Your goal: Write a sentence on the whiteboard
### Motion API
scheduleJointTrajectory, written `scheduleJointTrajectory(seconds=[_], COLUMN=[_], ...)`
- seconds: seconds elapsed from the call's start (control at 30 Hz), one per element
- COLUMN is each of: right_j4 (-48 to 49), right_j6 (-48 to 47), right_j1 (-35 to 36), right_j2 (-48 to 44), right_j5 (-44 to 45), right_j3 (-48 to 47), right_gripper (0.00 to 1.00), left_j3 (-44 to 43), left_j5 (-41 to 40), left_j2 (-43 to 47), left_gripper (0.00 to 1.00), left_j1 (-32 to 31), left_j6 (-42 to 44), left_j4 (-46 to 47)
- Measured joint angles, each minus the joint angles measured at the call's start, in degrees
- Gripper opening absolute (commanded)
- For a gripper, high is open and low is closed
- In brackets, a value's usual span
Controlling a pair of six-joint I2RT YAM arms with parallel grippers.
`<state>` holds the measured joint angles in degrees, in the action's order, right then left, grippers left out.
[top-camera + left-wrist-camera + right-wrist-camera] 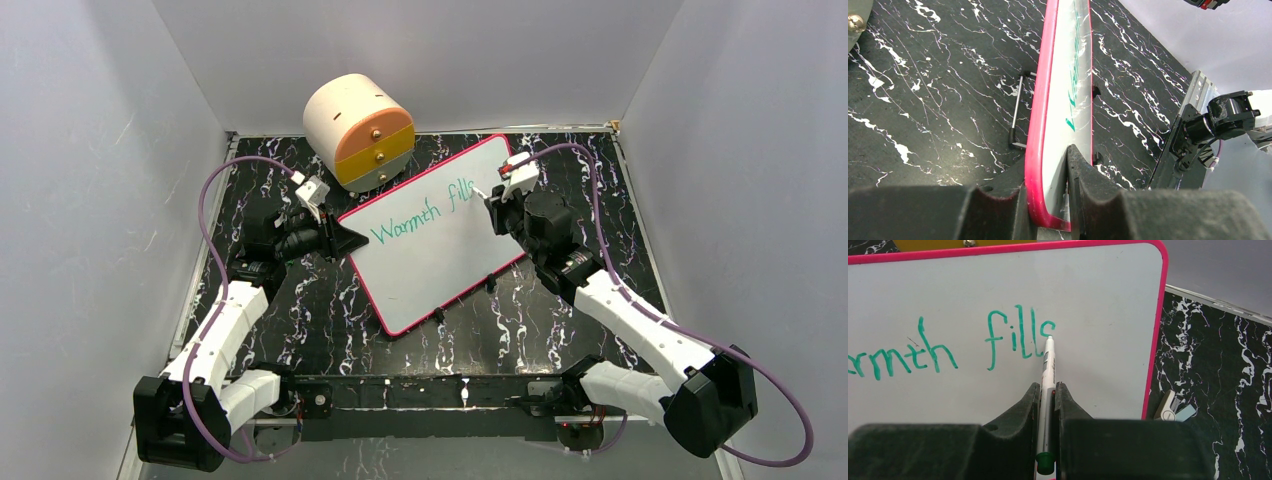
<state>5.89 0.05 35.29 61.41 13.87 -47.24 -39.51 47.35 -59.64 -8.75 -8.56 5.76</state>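
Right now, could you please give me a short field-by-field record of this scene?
board: white rectangular whiteboard with pink rim, on black marbled table
writing: green handwritten sentence, reading "Warmth fills"
left gripper: shut on the whiteboard's edge
right gripper: shut on white marker, tip at the final s
behind board: cream cylindrical drawer box with orange band

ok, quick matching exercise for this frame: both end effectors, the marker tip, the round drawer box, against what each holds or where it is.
1. left end effector
2. right end effector
3. marker tip
4. drawer box

A. at the back of the table, beyond the whiteboard
B. shut on the marker
C. at the last letter of "fills"
D. shut on the whiteboard's rim

Pairs: 1-D, 2-B, 3-C, 4-A
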Motion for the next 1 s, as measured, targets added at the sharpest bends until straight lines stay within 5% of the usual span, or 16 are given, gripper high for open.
scheduleJointTrajectory(seconds=[1.0], right_j4=[-2.8], right_j6=[2.3], right_j1=[0.0], right_j2=[-2.3], right_j5=[-2.0], right_j3=[0.2], right_gripper=[0.00], left_j3=[0.0], left_j5=[0.0], left_j2=[0.0], left_gripper=[0.00], left_j1=[-0.1], left_j6=[0.0], left_j4=[0.0])
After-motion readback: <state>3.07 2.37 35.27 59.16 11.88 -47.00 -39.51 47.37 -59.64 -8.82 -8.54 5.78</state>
